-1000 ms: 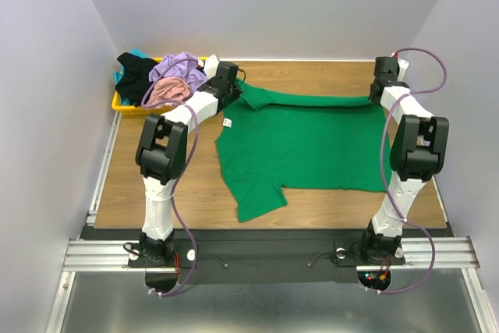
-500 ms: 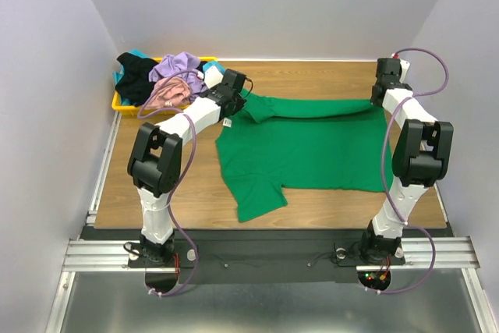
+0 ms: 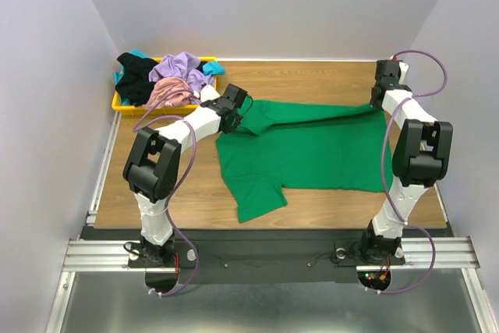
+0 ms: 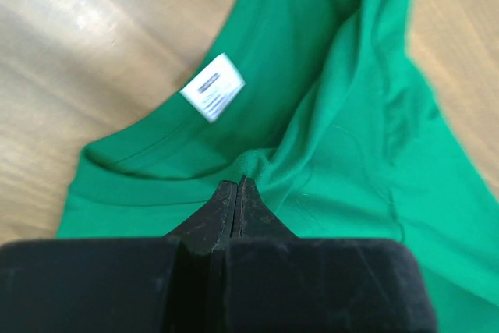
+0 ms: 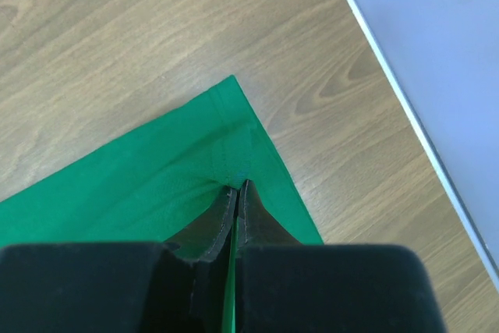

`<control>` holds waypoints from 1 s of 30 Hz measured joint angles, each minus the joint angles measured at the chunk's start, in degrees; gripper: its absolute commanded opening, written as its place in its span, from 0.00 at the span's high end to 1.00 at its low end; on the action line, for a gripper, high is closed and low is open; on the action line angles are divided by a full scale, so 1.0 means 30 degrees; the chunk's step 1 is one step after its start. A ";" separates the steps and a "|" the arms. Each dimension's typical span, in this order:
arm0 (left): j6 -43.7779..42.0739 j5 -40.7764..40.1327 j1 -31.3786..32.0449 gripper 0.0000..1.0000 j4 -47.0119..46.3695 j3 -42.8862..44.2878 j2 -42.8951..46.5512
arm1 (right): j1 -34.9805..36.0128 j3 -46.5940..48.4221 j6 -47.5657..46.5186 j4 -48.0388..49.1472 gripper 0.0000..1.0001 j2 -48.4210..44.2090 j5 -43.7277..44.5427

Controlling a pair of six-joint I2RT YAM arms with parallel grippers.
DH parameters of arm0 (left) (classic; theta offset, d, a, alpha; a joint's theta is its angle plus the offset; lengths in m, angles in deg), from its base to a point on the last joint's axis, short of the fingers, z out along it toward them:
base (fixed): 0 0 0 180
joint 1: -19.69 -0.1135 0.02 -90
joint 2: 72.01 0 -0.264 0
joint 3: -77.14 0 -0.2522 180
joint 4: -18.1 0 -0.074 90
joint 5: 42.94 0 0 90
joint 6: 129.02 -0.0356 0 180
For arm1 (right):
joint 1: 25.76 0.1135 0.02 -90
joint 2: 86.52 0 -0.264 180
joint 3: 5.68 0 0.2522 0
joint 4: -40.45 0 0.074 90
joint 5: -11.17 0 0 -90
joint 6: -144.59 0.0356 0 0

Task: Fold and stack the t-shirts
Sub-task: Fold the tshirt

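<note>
Just right of the yellow tray (image 3: 118,104), the left gripper (image 3: 236,111) is shifting. A second ago it was hanging at the tray's right end; now it is standing farther from the tray, toward the near edge of the table (image 3: 312,76). It is dragging the collar end of the green t-shirt (image 3: 312,146) along. In the tray, the lavender tee (image 3: 183,66), dusty pink tee (image 3: 168,93) and black tee (image 3: 132,77) are lying heaped as before. The ridge of green cloth was earlier running level away from the tray and is now bending nearward at its tray end. The white neck label (image 4: 212,97) was plain from overhead a second ago. It is now hiding under the arm there and showing only in the left wrist view. Farthest from the tray, the right gripper (image 3: 378,97) is staying almost where it was.

The left gripper's jaws are pressing fully together on a pinch of green cloth at the collar. The label is lying just beyond the fingertips, inside the neckline. The shirt is spreading flat over the table to the right of the tray, with one sleeve pointing toward the near edge, well apart from the tray. The right gripper's jaws are likewise closing tight on the shirt's corner farthest from the tray. The cloth is puckering at their tips, and bare wood is lying beyond.
</note>
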 measured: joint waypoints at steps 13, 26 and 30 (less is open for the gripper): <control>-0.1107 0.1705 0.0634 0.32 -0.0066 -0.2280 0.0597 | -0.0007 -0.3818 0.1851 -0.0940 0.22 -0.1144 0.0044; -0.3388 0.0605 0.1209 0.11 0.0532 -0.0525 0.3184 | 0.0648 -0.3956 0.2237 -0.1093 0.00 -0.5901 -0.5792; -0.4954 0.0874 0.0860 0.11 -0.0146 0.1596 0.1829 | 0.5231 -0.4444 0.2215 -0.0634 0.02 -0.6003 -0.6827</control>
